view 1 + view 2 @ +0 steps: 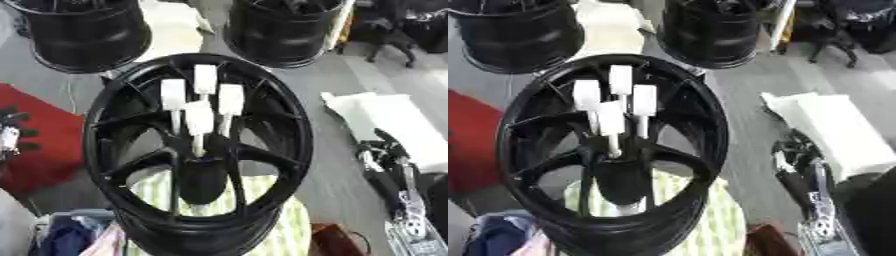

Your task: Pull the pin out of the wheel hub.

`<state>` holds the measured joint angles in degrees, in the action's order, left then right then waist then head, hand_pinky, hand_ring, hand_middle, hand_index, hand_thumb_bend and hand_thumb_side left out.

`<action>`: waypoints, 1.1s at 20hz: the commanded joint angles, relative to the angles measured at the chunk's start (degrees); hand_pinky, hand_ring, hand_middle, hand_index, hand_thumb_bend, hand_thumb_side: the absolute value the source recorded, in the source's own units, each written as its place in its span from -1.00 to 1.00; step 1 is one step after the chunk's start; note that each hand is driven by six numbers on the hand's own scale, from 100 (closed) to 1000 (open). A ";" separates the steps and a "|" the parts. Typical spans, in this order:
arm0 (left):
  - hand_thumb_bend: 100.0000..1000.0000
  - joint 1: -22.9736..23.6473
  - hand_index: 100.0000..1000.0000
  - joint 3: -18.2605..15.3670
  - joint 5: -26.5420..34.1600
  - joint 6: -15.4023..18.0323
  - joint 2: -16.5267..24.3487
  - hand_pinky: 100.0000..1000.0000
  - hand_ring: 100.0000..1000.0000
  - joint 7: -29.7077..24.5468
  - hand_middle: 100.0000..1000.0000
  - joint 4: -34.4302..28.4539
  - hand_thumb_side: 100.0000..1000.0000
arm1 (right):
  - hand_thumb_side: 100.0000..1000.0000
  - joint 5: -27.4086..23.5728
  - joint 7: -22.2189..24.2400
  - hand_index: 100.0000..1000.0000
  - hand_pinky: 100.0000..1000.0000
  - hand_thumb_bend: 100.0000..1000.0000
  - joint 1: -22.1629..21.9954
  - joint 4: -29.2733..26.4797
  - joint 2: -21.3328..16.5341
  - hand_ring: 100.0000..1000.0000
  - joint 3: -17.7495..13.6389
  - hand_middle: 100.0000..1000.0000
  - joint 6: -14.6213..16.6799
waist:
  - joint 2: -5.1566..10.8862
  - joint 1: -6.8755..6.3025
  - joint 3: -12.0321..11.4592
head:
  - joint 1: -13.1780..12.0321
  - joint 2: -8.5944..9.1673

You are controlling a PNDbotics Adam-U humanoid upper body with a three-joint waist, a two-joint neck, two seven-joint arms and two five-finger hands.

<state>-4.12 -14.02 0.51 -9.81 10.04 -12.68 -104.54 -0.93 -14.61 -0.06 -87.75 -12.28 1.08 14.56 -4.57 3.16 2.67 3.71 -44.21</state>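
A black wheel hub [198,150] stands tilted in the middle of both views, its open face toward me. Several white pins stick up out of its centre; the tallest pin [205,79] is at the back, and the front pin [199,118] is lowest. My left hand [16,133] shows only at the left edge, fingers spread and empty, well clear of the rim. At the right my right hand [385,152] rests low beside the hub, fingers relaxed and pointing forward, holding nothing.
Two more black wheels [83,35] [284,30] stand at the back. A red mat [44,150] lies left, a white padded block [394,120] right. A green-striped cloth [289,230] lies under the hub, with bundled fabric [70,235] at the lower left.
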 commanded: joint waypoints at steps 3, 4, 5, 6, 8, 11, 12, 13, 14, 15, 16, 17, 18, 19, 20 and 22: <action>-0.92 -0.41 0.80 -0.36 0.20 0.08 0.39 0.32 0.42 0.25 0.52 -0.98 -0.07 | -0.34 0.28 -0.07 0.74 0.24 -0.79 0.34 -0.68 -0.41 0.11 -0.27 0.19 0.09 | 0.83 -0.22 0.07 | 0.09 0.09; -0.92 -0.40 0.80 -0.37 0.20 0.08 0.38 0.32 0.42 0.25 0.52 -0.98 -0.07 | -0.34 0.28 -0.09 0.74 0.24 -0.79 0.33 -0.68 -0.40 0.11 -0.28 0.19 0.09 | 0.83 -0.22 0.08 | 0.09 0.09; -0.92 -0.40 0.80 -0.37 0.20 0.08 0.38 0.32 0.42 0.25 0.52 -0.98 -0.07 | -0.34 0.28 -0.10 0.74 0.24 -0.79 0.32 -0.68 -0.40 0.11 -0.29 0.19 0.09 | 0.84 -0.23 0.08 | 0.10 0.09; -0.92 -0.40 0.80 -0.38 0.20 0.08 0.39 0.32 0.43 0.26 0.52 -0.99 -0.07 | -0.34 0.28 -0.11 0.74 0.24 -0.79 0.32 -0.68 -0.40 0.11 -0.29 0.19 0.09 | 0.84 -0.23 0.08 | 0.09 0.09; -0.92 -0.41 0.80 -0.38 0.20 0.07 0.38 0.32 0.43 0.28 0.52 -0.99 -0.07 | -0.34 0.27 -0.11 0.74 0.24 -0.79 0.31 -0.68 -0.38 0.11 -0.29 0.19 0.10 | 0.84 -0.23 0.09 | 0.08 0.09; -0.92 -0.43 0.80 -0.39 0.21 0.08 0.40 0.32 0.43 0.30 0.52 -1.00 -0.07 | -0.34 0.27 -0.12 0.74 0.24 -0.79 0.33 -0.68 -0.38 0.11 -0.28 0.19 0.10 | 0.84 -0.23 0.09 | 0.06 0.09; -0.92 -0.46 0.80 -0.40 0.20 0.09 0.45 0.32 0.43 0.31 0.52 -1.00 -0.07 | -0.34 0.27 -0.12 0.74 0.24 -0.79 0.32 -0.68 -0.38 0.11 -0.28 0.19 0.10 | 0.84 -0.23 0.08 | 0.05 0.09; -0.91 -0.49 0.80 -0.40 0.20 0.11 0.52 0.32 0.43 0.32 0.52 -1.02 -0.07 | -0.34 0.26 -0.13 0.74 0.24 -0.79 0.30 -0.66 -0.39 0.11 -0.28 0.19 0.08 | 0.84 -0.24 0.08 | 0.05 0.09; -0.91 -0.57 0.80 -0.45 0.19 0.18 0.71 0.32 0.43 0.38 0.52 -1.07 -0.07 | -0.34 0.24 -0.13 0.74 0.24 -0.79 0.29 -0.66 -0.40 0.11 -0.27 0.19 0.08 | 0.84 -0.25 0.08 | 0.05 0.09; -0.91 -0.67 0.80 -0.52 0.20 0.25 0.93 0.32 0.43 0.47 0.52 -1.12 -0.07 | -0.34 0.22 -0.14 0.74 0.24 -0.79 0.29 -0.65 -0.41 0.11 -0.27 0.19 0.08 | 0.85 -0.26 0.08 | 0.03 0.09; -0.90 -0.81 0.80 -0.61 0.20 0.38 1.20 0.32 0.43 0.62 0.52 -1.20 -0.07 | -0.34 0.21 -0.15 0.74 0.24 -0.79 0.30 -0.65 -0.43 0.11 -0.27 0.19 0.09 | 0.86 -0.29 0.07 | 0.01 0.09; -0.90 -0.98 0.80 -0.73 0.22 0.49 1.53 0.32 0.43 0.82 0.52 -1.27 -0.07 | -0.34 0.21 -0.15 0.74 0.24 -0.79 0.30 -0.64 -0.46 0.11 -0.27 0.19 0.09 | 0.88 -0.32 0.06 | -0.01 0.09; -0.88 -1.15 0.80 -0.85 0.26 0.62 1.89 0.32 0.43 1.04 0.52 -1.33 -0.07 | -0.34 0.22 -0.15 0.74 0.24 -0.79 0.30 -0.63 -0.48 0.11 -0.27 0.19 0.09 | 0.89 -0.35 0.05 | -0.02 0.09; -0.88 -1.30 0.80 -0.95 0.32 0.75 2.26 0.32 0.43 1.25 0.52 -1.37 -0.07 | -0.34 0.23 -0.15 0.74 0.24 -0.79 0.29 -0.62 -0.50 0.11 -0.26 0.19 0.10 | 0.91 -0.38 0.04 | -0.03 0.09; -0.86 -1.51 0.80 -1.05 0.40 0.91 2.75 0.32 0.44 1.44 0.52 -1.43 -0.07 | -0.34 0.24 -0.15 0.74 0.24 -0.79 0.29 -0.61 -0.53 0.11 -0.27 0.19 0.09 | 0.93 -0.42 0.01 | 0.00 0.09; -0.85 -2.18 0.79 -1.29 0.66 1.40 4.38 0.32 0.44 1.98 0.52 -1.57 -0.06 | -0.34 0.29 -0.17 0.74 0.24 -0.79 0.30 -0.59 -0.62 0.11 -0.29 0.19 0.09 | 0.97 -0.50 -0.03 | 0.06 0.09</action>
<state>-5.45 -14.75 0.78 -8.71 12.36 -11.15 -104.94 -0.92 -14.63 -0.06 -87.75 -11.93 1.08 14.58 -4.40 2.90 2.68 3.69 -44.21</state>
